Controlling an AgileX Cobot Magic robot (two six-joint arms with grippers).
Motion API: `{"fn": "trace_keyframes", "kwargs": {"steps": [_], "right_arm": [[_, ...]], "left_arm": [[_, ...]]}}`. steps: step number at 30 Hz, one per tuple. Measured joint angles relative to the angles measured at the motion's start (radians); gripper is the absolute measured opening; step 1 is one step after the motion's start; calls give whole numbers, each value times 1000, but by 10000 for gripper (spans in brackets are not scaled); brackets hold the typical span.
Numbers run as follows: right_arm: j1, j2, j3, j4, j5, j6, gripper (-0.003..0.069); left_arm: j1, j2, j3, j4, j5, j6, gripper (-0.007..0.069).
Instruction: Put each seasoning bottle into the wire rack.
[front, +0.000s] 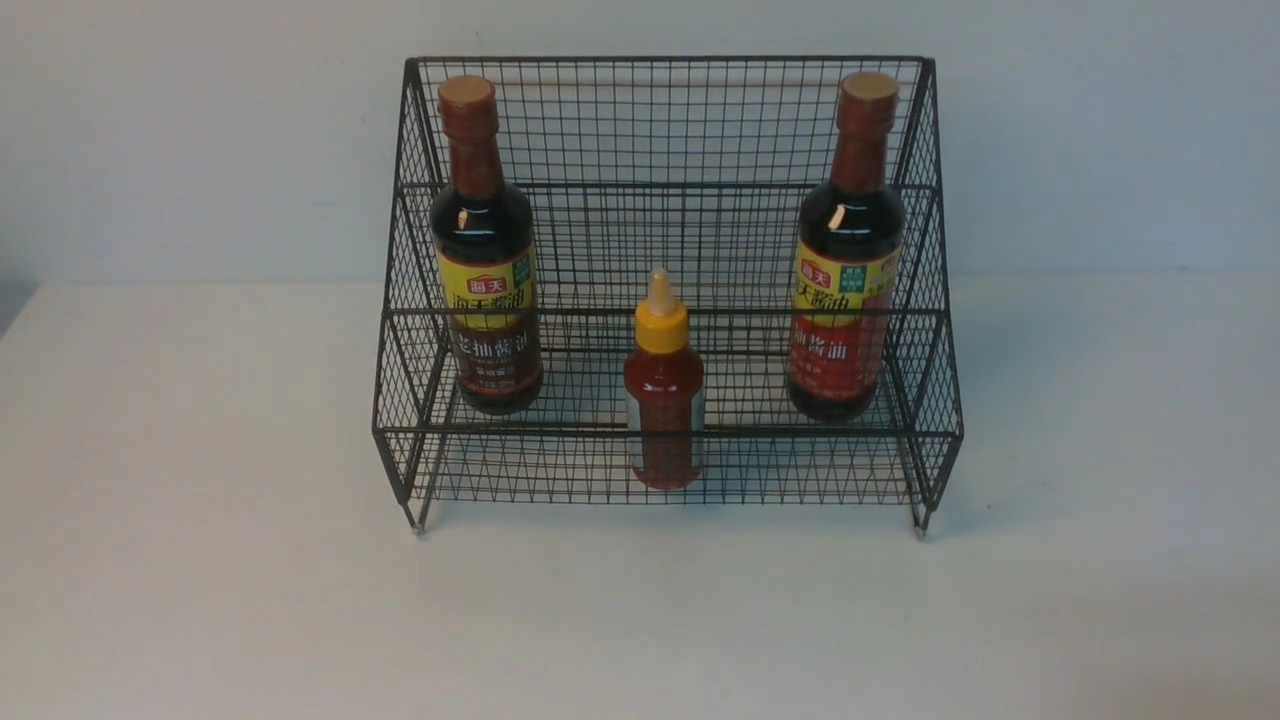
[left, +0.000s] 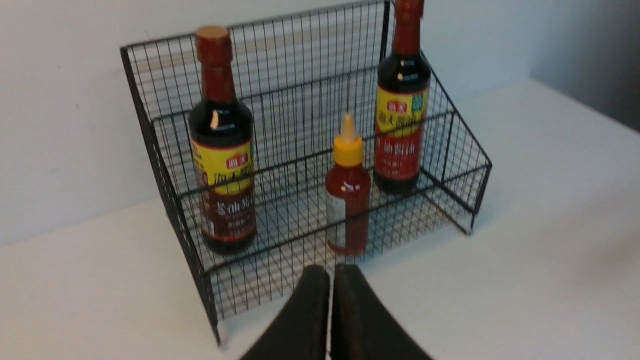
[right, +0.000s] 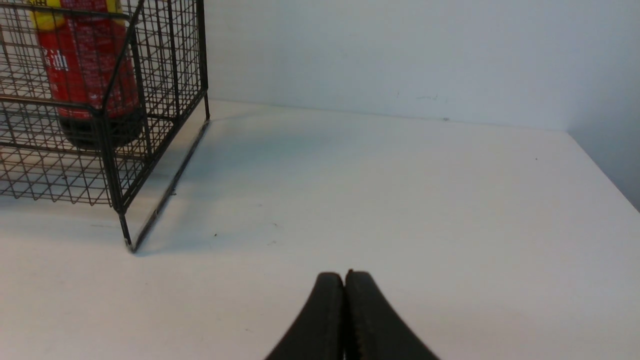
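Note:
The black wire rack (front: 667, 120) stands in the middle of the table against the wall. Inside it a tall dark soy-sauce bottle (front: 485, 250) stands upright at the left end and a second one (front: 847, 250) at the right end. The small red sauce bottle (front: 663, 390) with a yellow nozzle cap stands upright on the lower front tier between them. In the left wrist view my left gripper (left: 331, 272) is shut and empty, drawn back in front of the rack (left: 150, 130). My right gripper (right: 344, 276) is shut and empty over bare table beside the rack's right end (right: 115, 200). Neither arm shows in the front view.
The white table (front: 200, 600) runs around the rack on the left, right and front. A pale wall (front: 200, 130) rises just behind the rack. The table's right edge (right: 607, 175) shows in the right wrist view.

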Motion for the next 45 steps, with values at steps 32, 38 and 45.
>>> {"fn": "trace_keyframes", "kwargs": {"steps": [32, 38, 45], "right_arm": [[0, 0, 0, 0, 0, 0, -15], [0, 0, 0, 0, 0, 0, -15], [0, 0, 0, 0, 0, 0, -15]], "left_arm": [[46, -267, 503, 192, -332, -54, -5], [234, -267, 583, 162, -340, -48, -5], [412, -267, 666, 139, -345, -45, -5]]}}
